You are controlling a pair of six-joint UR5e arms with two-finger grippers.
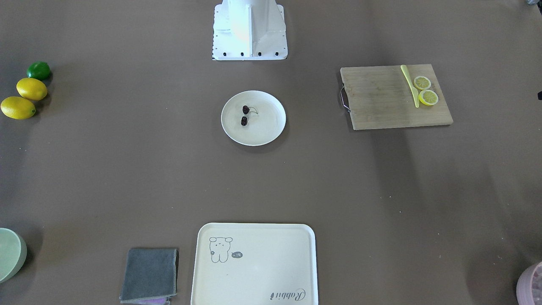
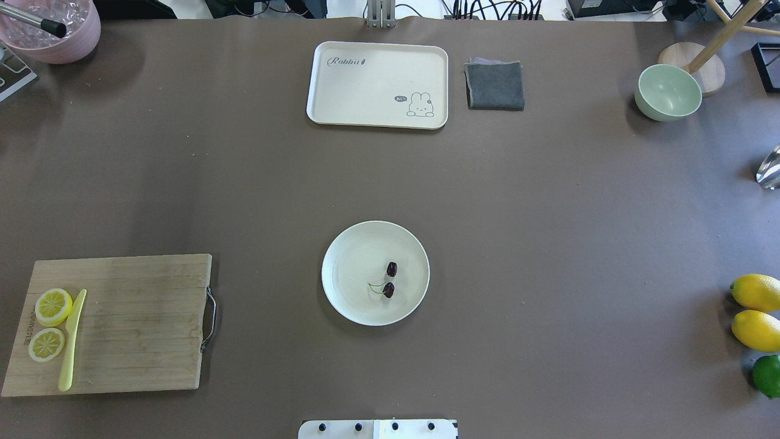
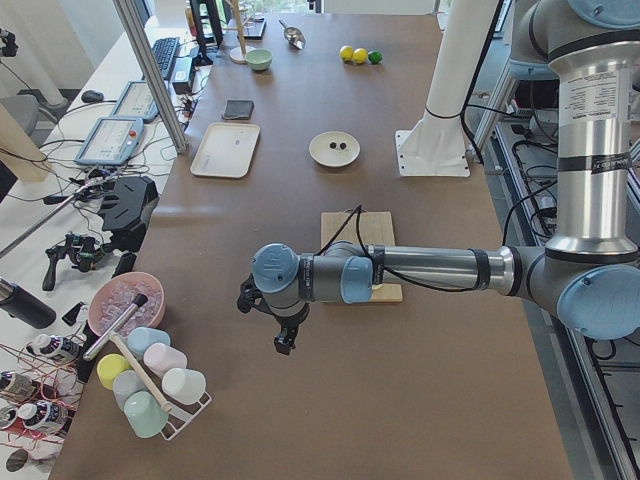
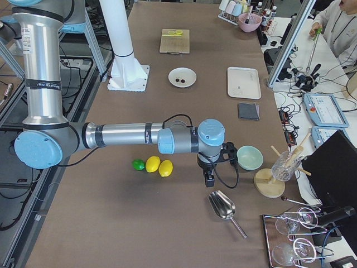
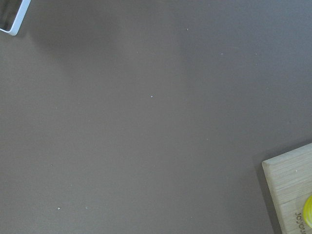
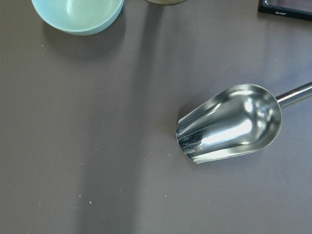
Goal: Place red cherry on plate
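The red cherry (image 2: 390,279), a pair of dark maroon fruits on a thin stem, lies inside the round cream plate (image 2: 353,268) at the table's middle, right of the plate's centre in the overhead view. The front-facing view shows the cherry (image 1: 244,115) on the plate (image 1: 271,131) too. No arm is near the plate. My left gripper (image 3: 285,340) hangs over bare table at the left end, past the cutting board. My right gripper (image 4: 209,178) hangs at the right end between the green bowl and the metal scoop. Both appear only in side views, so I cannot tell their state.
A wooden cutting board (image 2: 140,323) carries two lemon slices (image 2: 52,306) and a yellow knife (image 2: 72,341). A cream tray (image 2: 378,85), grey cloth (image 2: 495,85) and green bowl (image 2: 667,92) sit at the far edge. Two lemons (image 2: 755,311), a lime (image 2: 768,375) and a scoop (image 6: 229,124) lie at the right.
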